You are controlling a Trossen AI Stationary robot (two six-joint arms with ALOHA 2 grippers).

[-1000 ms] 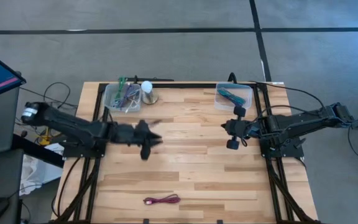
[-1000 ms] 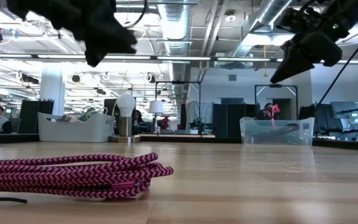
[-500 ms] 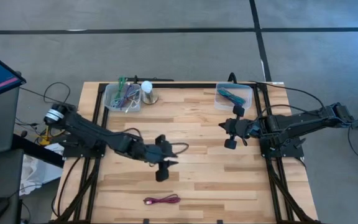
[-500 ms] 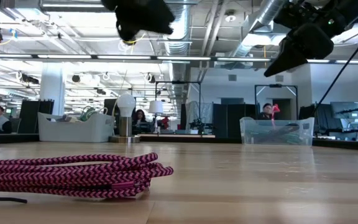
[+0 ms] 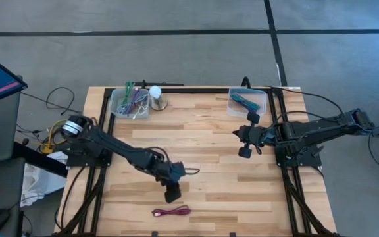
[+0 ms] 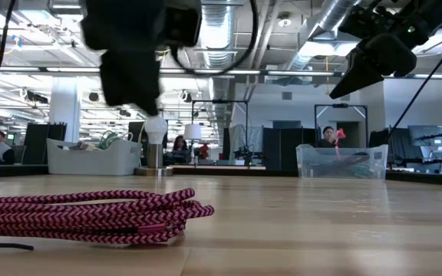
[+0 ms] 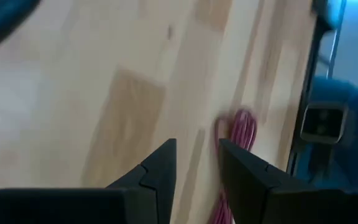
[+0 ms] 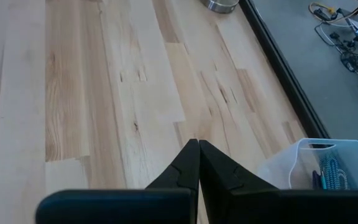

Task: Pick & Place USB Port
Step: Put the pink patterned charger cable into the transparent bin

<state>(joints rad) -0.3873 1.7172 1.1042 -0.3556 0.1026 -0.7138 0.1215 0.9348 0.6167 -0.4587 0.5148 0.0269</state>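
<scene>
The USB cable is a coiled pink-and-black braided cord (image 5: pixel 171 212) lying flat on the wooden table near its front edge; it fills the foreground of the low view (image 6: pixel 90 215). My left gripper (image 5: pixel 172 195) hangs just behind and above the coil, slanting down, open, with nothing between its fingers (image 7: pixel 197 146); the cord (image 7: pixel 238 134) shows just past the fingertips. My right gripper (image 5: pixel 240 136) waits shut above the table's right half (image 8: pixel 197 146), holding nothing.
A clear bin of cables (image 5: pixel 130 102) and a white bulb on a round base (image 5: pixel 156 99) stand at the back left. Another clear bin with blue items (image 5: pixel 247 102) stands at the back right. Bare wood lies between the arms.
My left gripper has swung from the table's left middle toward the near edge and the right, sinking and tipping its fingers downward, and now stands close above the pink cord. The cord has not moved.
</scene>
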